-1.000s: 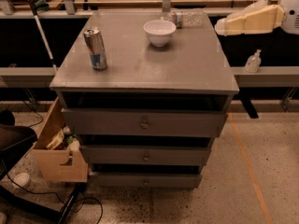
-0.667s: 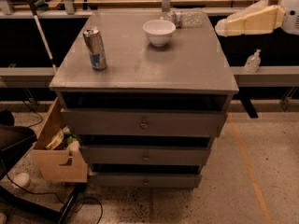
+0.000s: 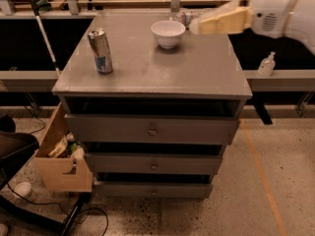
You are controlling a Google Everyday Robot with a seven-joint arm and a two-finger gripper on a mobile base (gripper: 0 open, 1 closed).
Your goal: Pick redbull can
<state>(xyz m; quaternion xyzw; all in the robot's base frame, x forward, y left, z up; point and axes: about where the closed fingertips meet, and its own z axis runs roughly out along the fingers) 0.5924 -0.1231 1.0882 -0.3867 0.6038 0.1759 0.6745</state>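
redbull can (image 3: 101, 50): upright on the near left part of the surface (image 3: 197, 73), pull-tab top up, blue panels low on its body; nothing touches it.
tool (image 3: 199, 26): cream-coloured, on the end of the white arm (image 3: 283, 11); it reaches in from the upper right, above the far right of the surface, tip pointing left; well apart from the can.
tool state: cannot tell whether spread or pressed together.
in the way: white bowl (image 3: 168, 33) stands at the far middle, just left of the tool tip, between the tool and the can; bare surface lies between bowl and can.
bowl contents: nothing seen inside.
behind bowl: small item (image 3: 183, 17) at the far edge, too unclear to name.
drawers (image 3: 152, 130): three fronts below the surface, each with a small knob; dark gaps above them, contents not visible.
cardboard box (image 3: 61, 173): on the floor against the unit's left side, open-topped, holding mixed packets.
pump bottle (image 3: 267, 64): on the ledge to the right of the unit.
floor: cables (image 3: 93, 214) at lower left.
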